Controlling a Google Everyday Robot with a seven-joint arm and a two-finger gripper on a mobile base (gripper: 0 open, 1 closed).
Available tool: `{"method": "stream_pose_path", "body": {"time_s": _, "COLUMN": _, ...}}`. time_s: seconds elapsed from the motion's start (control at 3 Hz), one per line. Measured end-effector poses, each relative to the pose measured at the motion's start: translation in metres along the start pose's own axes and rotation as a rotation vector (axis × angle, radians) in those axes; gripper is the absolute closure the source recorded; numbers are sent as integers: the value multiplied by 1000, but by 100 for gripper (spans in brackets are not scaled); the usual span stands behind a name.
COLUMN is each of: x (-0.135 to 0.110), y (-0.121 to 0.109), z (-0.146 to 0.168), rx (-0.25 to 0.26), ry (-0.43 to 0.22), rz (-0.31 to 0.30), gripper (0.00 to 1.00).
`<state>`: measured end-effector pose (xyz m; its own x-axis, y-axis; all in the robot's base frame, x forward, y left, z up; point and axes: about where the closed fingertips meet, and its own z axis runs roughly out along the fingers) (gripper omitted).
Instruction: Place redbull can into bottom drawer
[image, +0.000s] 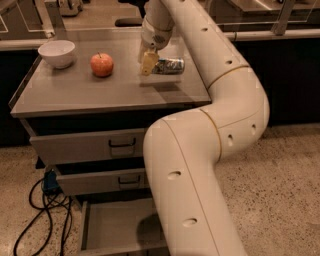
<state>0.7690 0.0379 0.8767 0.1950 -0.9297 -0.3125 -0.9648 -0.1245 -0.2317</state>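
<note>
Bowl (56, 52) and apple (101, 64) stand at the left of the worktop (60, 95), well apart from the work. Bottom drawer (107, 222) is open below, partly hidden by the arm (200, 150). Gripper (147, 62) is at the left end of the can (170, 65), which lies on its side on the worktop; the gripper is grasping it. Risks: the round can may roll or slip from an end-on hold, and the descent may strike the upper drawers (90, 145).

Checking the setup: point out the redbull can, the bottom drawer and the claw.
redbull can (170, 65): camera view, middle of its side.
bottom drawer (117, 222): camera view, bare inner floor.
claw (147, 62): camera view, tip, at the can's end.
</note>
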Motion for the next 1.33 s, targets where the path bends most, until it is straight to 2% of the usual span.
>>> {"method": "stream_pose_path", "body": {"time_s": 0.33, "x": -8, "y": 16, "z": -57, "rx": 45, "ry": -12, "rz": 111, "gripper": 100}}
{"method": "stream_pose_path", "body": {"time_s": 0.67, "x": 6, "y": 27, "z": -123, "rx": 196, "ry": -73, "rz": 247, "gripper": 100}}
{"method": "stream_pose_path", "body": {"time_s": 1.0, "x": 32, "y": 56, "z": -204, "rx": 389, "ry": -142, "rz": 411, "gripper": 100}}
{"method": "stream_pose_path", "body": {"time_s": 1.33, "x": 25, "y": 77, "z": -241, "rx": 470, "ry": -185, "rz": 432, "gripper": 100}}
